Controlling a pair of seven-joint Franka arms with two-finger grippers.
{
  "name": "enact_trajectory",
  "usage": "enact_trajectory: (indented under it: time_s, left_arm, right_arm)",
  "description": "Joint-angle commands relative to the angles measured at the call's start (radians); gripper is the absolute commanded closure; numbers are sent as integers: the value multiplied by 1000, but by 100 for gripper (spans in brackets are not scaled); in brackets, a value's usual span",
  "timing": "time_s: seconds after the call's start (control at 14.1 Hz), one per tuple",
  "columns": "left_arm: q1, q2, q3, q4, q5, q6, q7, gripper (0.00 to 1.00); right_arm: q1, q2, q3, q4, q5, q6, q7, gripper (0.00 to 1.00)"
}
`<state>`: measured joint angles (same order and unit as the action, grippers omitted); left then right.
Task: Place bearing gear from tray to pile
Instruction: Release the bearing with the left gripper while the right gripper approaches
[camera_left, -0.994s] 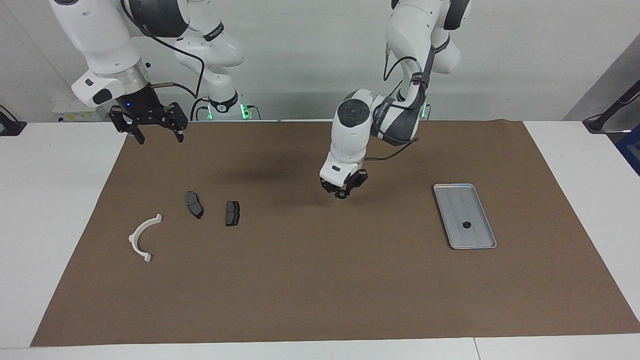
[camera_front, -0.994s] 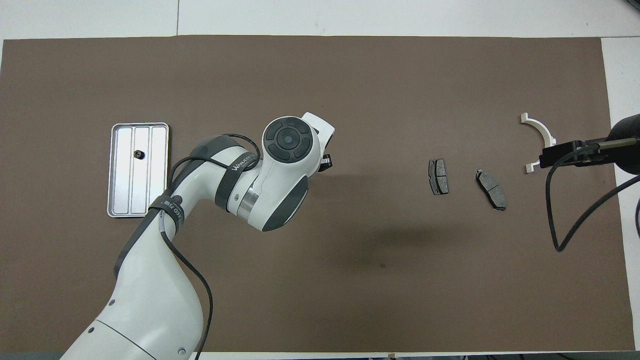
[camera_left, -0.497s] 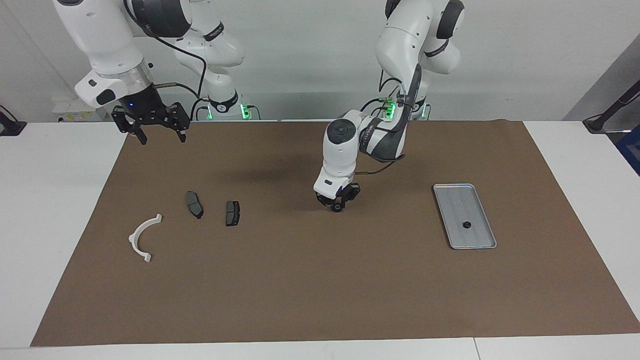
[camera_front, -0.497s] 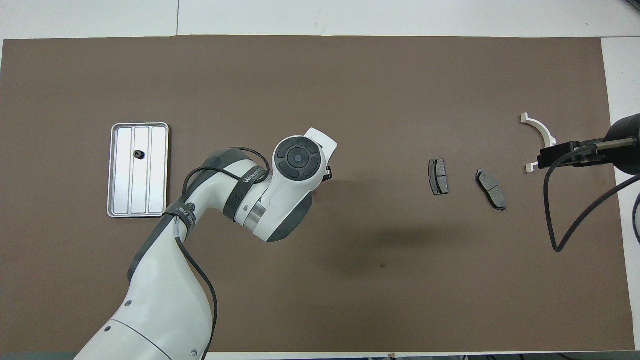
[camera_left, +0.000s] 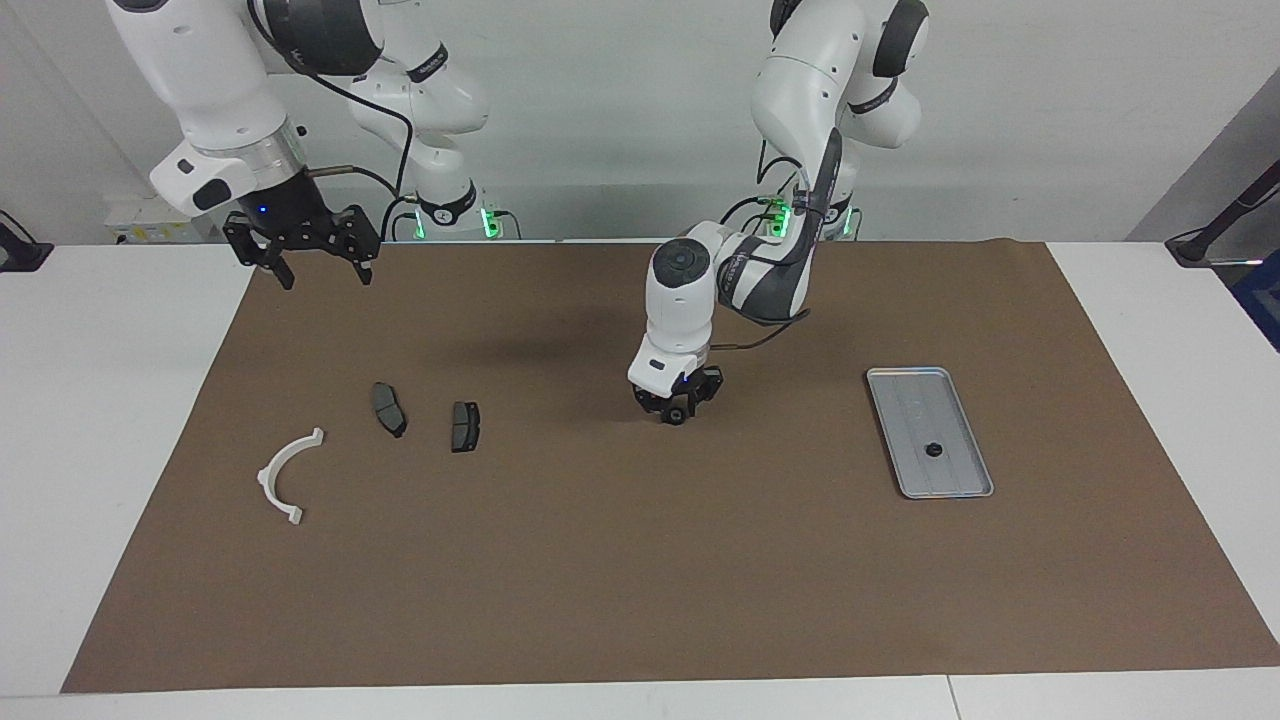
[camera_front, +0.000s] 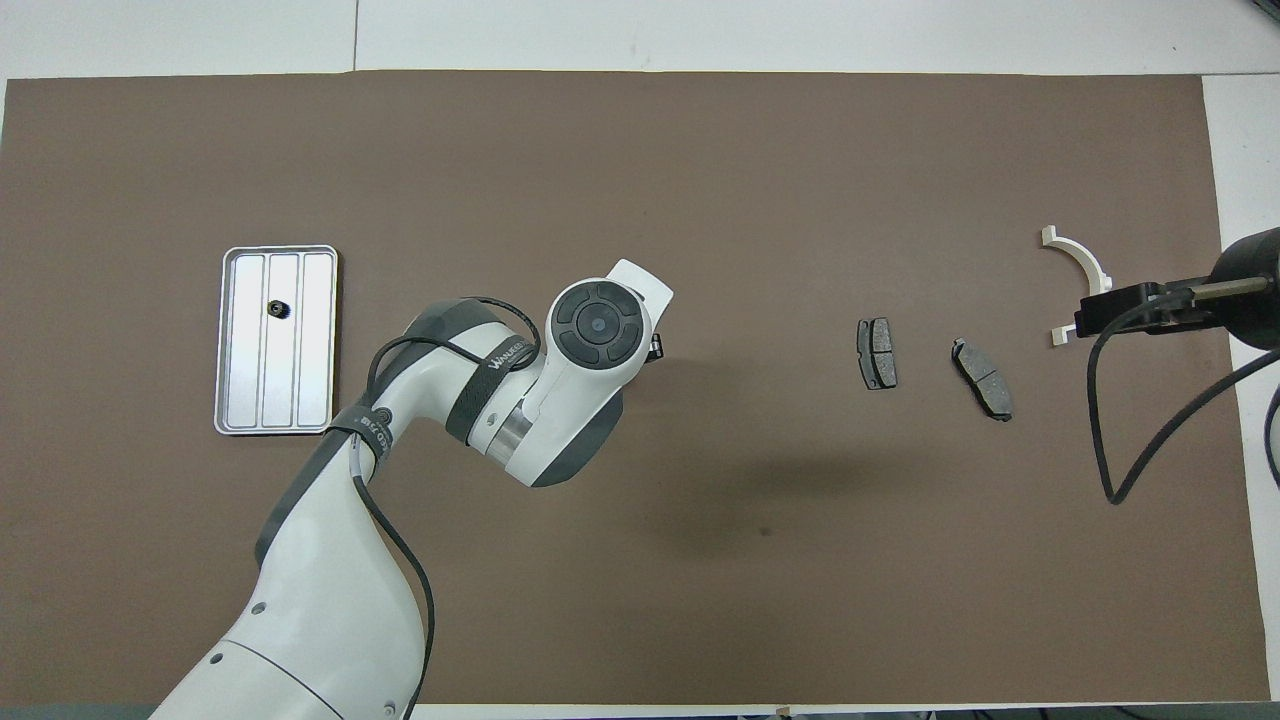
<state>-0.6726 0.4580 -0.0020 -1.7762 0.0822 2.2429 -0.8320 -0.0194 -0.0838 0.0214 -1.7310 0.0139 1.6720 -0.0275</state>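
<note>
Left gripper (camera_left: 677, 408) lower — two brake pads (camera_left: 388, 408).

You see the brown mat (camera_left: 640, 560) twice: one camera faces the robots, one looks steeply down.

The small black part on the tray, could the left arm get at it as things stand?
Probably yes. The small black part lies uncovered on the tray, toward the left arm's end of the table. The left pincer is low over the mat with nothing between it and the tray.
</note>
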Motion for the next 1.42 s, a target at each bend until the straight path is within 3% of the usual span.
enact_trajectory:
  time_s: [0.0,0.21,0.5,0.85,1.14,1.35]
  left_arm:
    - [-9,-30,19,-2,27,-41,-18,0]
    - [63,-87,33,32,33,-97,17,0]
    - [321,-196,30,32,24,-158,388,0]
    - [623,-202,30,15,-36,-132,836,0]
    - [671,-174,31,-95,-38,-2,904,0]
    - [657,-127,30,-115,-68,55,903,0]
  right_arm:
    - [-4,-25,6,-39,-6,43,9,0]
    - [-4,-27,8,-41,-6,41,14,0]
    - [1,-42,14,-74,-8,43,14,0]
    - [122,-43,14,-125,-9,70,222,0]
    - [228,-28,14,-166,-9,142,418,0]
    - [323,31,14,-171,-9,205,597,0]
